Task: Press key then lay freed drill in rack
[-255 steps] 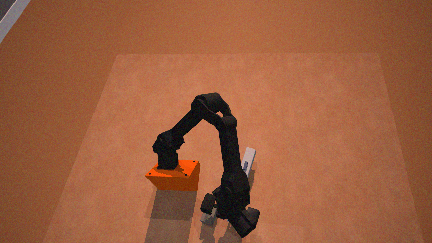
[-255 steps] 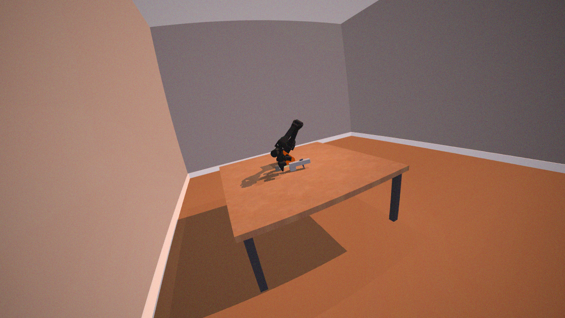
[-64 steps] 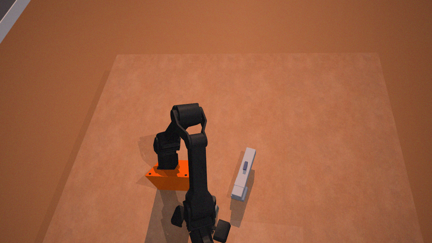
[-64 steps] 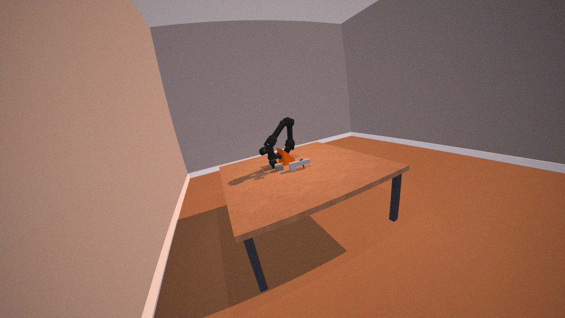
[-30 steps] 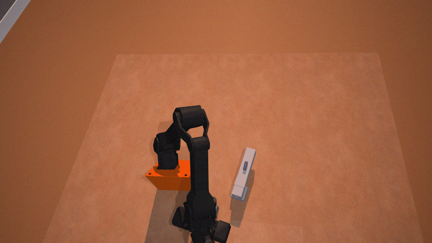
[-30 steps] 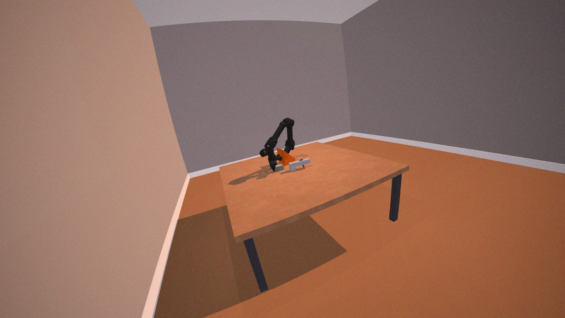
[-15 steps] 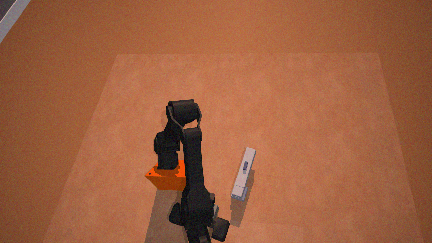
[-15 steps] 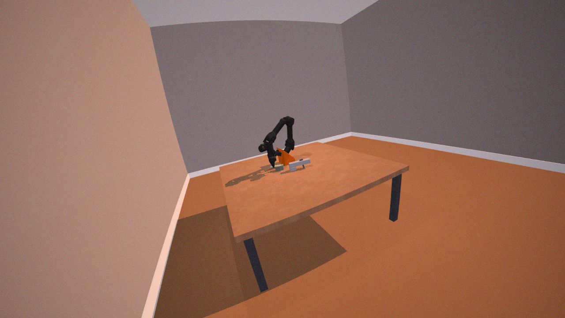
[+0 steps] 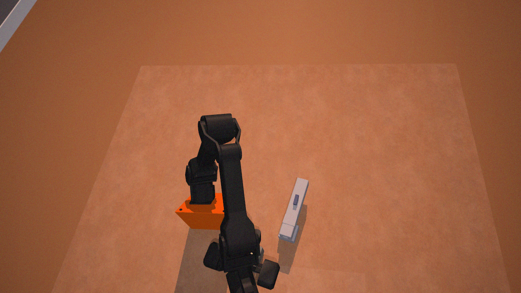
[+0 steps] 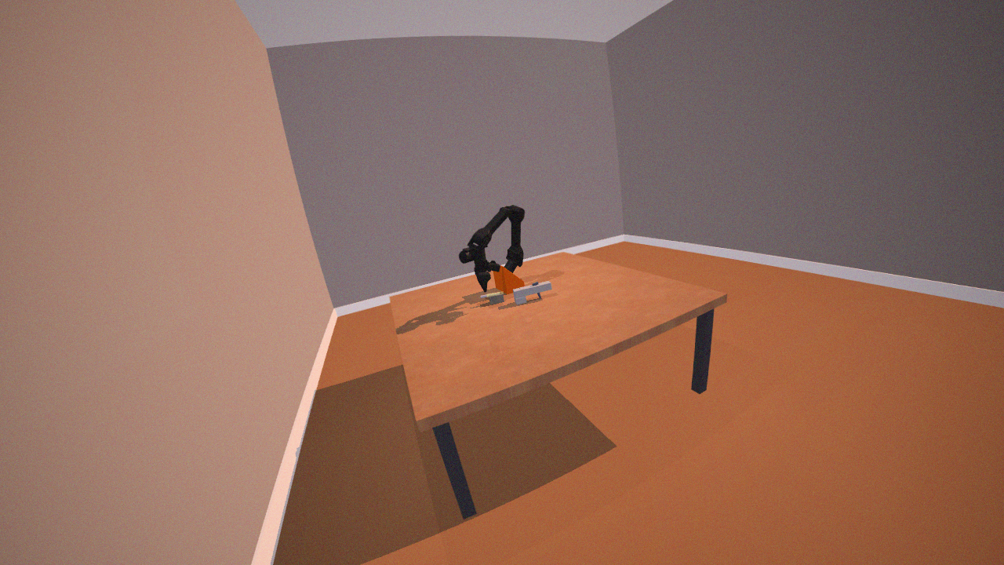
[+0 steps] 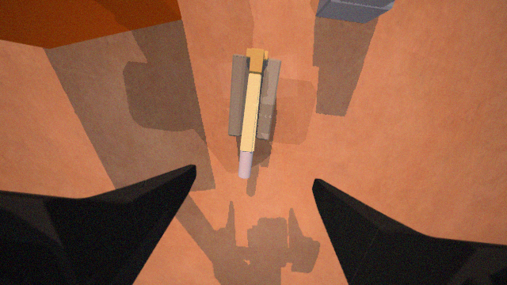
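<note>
The drill (image 11: 250,112) (image 10: 493,294), a long yellow bar with an orange-yellow end and a pale lilac tip, lies lengthwise in the grey rack (image 11: 237,95) (image 10: 496,300), between its two rails. Its tip sticks out past the rails. My gripper (image 11: 254,176) is open and empty above the table, its fingertips on either side of the drill's tip area, not touching it. In the top view the arm hides the drill and most of the rack. The long grey holder (image 9: 293,215) (image 10: 531,290) stands to the right, with the small dark blue key (image 9: 295,199) on top.
An orange wedge-shaped block (image 9: 204,221) (image 10: 507,281) (image 11: 91,20) stands under the arm's base, left of the rack and holder. The holder's grey end (image 11: 352,9) shows at the wrist view's top right. All stand on the table (image 9: 382,163) (image 10: 596,315).
</note>
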Robot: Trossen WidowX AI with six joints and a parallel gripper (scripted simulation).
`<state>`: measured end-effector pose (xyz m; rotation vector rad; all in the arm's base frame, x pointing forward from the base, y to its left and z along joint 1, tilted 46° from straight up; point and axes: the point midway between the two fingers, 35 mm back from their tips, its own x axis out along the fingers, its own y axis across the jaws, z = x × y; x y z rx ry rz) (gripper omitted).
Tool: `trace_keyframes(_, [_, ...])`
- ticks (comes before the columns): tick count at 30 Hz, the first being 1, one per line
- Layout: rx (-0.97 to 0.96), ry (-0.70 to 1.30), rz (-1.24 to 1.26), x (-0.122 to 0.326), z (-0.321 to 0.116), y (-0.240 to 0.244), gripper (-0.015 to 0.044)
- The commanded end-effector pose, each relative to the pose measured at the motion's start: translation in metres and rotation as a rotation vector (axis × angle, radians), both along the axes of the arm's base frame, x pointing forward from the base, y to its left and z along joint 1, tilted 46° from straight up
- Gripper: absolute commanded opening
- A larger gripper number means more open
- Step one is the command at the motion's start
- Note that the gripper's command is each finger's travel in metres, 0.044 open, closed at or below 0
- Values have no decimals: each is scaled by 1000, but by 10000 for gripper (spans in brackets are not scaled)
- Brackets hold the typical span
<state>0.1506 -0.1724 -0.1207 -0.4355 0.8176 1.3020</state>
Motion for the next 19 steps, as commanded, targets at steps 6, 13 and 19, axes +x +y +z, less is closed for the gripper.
trace_keyframes(6, [-211, -76, 98, 68, 20, -10, 440])
trace_keyframes(13, [-360, -185, 168, 130, 48, 0, 440])
trace_keyframes(19, [-461, -308, 217, 184, 80, 22, 440])
